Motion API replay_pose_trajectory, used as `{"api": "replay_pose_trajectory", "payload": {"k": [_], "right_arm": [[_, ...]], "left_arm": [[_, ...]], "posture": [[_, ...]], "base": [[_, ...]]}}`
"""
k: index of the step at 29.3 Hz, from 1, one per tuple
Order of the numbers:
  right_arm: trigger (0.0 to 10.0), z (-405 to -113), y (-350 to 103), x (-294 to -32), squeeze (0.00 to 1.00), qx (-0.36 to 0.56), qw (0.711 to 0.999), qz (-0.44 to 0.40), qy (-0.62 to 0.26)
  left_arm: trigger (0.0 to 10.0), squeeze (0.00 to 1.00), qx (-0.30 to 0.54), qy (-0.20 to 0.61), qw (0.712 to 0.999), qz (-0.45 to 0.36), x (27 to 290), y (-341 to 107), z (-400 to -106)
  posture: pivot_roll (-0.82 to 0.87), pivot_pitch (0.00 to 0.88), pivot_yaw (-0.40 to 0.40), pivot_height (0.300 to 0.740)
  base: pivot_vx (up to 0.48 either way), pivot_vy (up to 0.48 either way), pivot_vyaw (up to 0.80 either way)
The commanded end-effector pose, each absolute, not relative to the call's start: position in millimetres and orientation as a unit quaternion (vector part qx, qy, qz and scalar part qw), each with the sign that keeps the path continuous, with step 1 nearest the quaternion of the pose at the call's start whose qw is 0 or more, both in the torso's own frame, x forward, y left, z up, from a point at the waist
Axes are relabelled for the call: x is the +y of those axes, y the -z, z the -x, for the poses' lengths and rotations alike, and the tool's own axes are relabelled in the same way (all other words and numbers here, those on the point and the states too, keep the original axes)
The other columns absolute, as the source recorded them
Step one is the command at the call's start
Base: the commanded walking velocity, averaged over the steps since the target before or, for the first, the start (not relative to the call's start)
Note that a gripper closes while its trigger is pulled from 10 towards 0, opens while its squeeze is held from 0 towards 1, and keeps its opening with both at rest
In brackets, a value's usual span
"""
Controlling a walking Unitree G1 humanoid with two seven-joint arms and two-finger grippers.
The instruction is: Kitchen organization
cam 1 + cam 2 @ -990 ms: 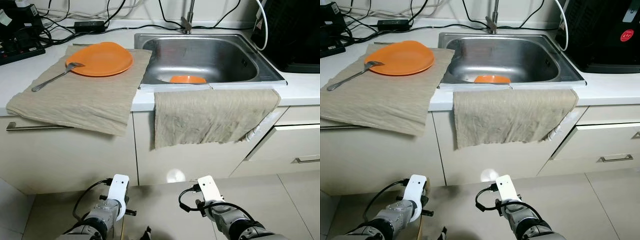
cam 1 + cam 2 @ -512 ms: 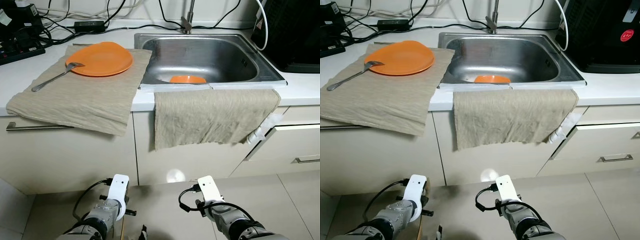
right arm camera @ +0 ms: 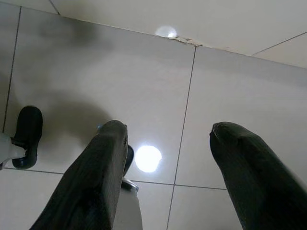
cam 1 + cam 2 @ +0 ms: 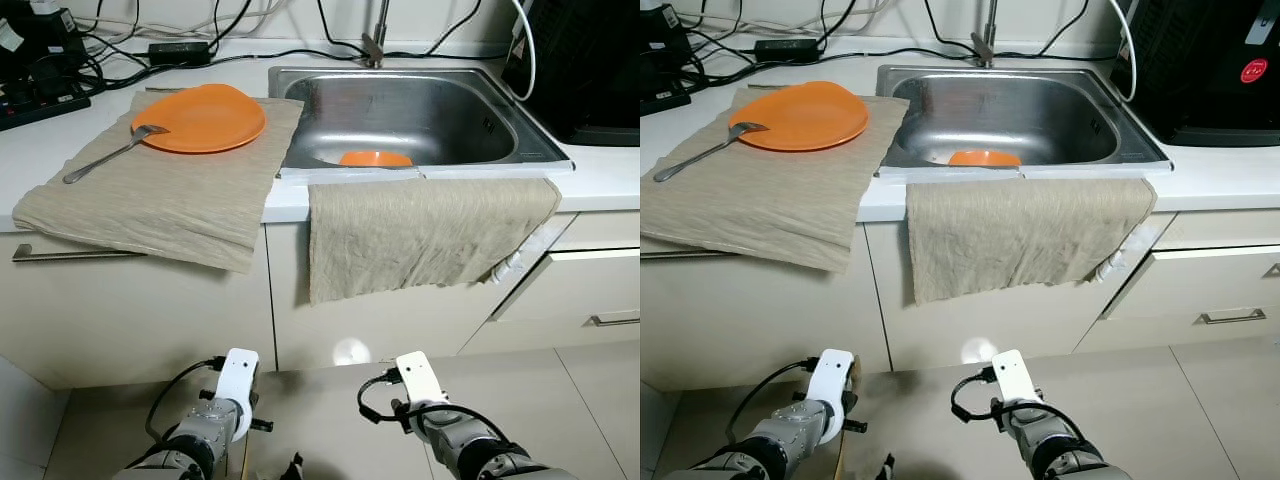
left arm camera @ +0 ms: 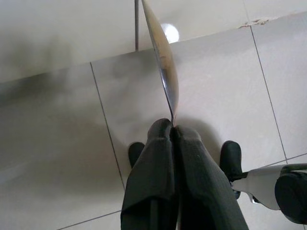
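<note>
Right now both my arms hang in front of the cabinets, wrists high above the tiled floor [image 4: 330, 400]. My left gripper [image 5: 172, 132] points at the floor with its two black fingers pressed together, and between their tips they pinch a thin, curved, shiny blade-like piece [image 5: 163, 62] that sticks out away from the wrist; I cannot tell what that piece is. My right gripper [image 3: 165, 136] also faces the floor tiles, its fingers spread wide apart with nothing between them. From the head camera I see the left wrist [image 4: 235, 385] and right wrist [image 4: 415, 385] side by side, each with a white housing and a black cable looped off it. Up on the counter, a beige cloth [image 4: 150, 205] lies spread to the left of the sink, its front edge drooping over the counter lip. An orange plate [image 4: 205, 115] sits on the far part of that cloth, and a metal fork [image 4: 110, 155] rests with its head on the plate's rim and its handle on the cloth. Inside the steel sink [image 4: 480, 115] lies a second orange dish [image 4: 375, 158], close to the front wall. Another beige cloth [image 4: 420, 235] hangs over the sink's front edge, down across the cabinet door.
</note>
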State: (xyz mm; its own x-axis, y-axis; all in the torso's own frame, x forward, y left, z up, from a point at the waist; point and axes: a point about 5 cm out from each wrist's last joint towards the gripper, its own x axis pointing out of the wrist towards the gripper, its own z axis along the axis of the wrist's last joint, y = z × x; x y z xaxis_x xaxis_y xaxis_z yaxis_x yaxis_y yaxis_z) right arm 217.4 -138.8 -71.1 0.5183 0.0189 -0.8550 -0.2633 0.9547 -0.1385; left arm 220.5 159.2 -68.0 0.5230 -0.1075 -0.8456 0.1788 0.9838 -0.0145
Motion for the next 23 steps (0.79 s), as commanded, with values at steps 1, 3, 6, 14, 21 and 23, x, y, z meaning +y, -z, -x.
{"api": "replay_pose_trajectory", "payload": {"k": [1, 3, 6, 14, 21, 23], "right_arm": [[10.0, -217.9, 70.9, -140.9, 0.00, 0.487, 0.860, 0.130, -0.077], [10.0, -218.1, 70.8, -141.2, 0.00, 0.487, 0.860, 0.130, -0.077], [10.0, -218.3, 70.6, -141.3, 0.00, 0.487, 0.860, 0.131, -0.077], [10.0, -216.4, 71.8, -142.1, 0.00, 0.500, 0.855, 0.120, -0.065], [10.0, -217.0, 71.4, -141.8, 0.00, 0.498, 0.855, 0.123, -0.069], [10.0, -217.2, 71.3, -141.7, 0.00, 0.498, 0.855, 0.124, -0.070]], "left_arm": [[10.0, 0.00, 0.490, 0.086, 0.866, -0.041, 159.0, 70.9, -215.8], [10.0, 0.00, 0.490, 0.086, 0.866, -0.041, 158.7, 70.8, -216.0], [10.0, 0.00, 0.490, 0.086, 0.867, -0.040, 158.5, 70.7, -216.1], [10.0, 0.00, 0.489, 0.085, 0.867, -0.040, 158.5, 70.4, -216.6], [10.0, 0.00, 0.489, 0.086, 0.867, -0.041, 158.5, 70.3, -216.8], [10.0, 0.00, 0.489, 0.086, 0.867, -0.042, 158.6, 70.3, -216.9]], "posture": [[0.09, 0.000, -0.036, 0.740], [0.09, 0.000, -0.037, 0.740], [0.09, 0.000, -0.037, 0.740], [0.09, 0.000, -0.038, 0.740], [0.09, 0.000, -0.037, 0.740], [0.09, 0.000, -0.037, 0.740]], "base": [[0.000, 0.000, 0.00], [0.000, 0.000, 0.00], [0.000, 0.000, 0.00], [0.000, 0.000, 0.00], [0.000, 0.000, 0.00], [0.000, 0.000, 0.00]]}}
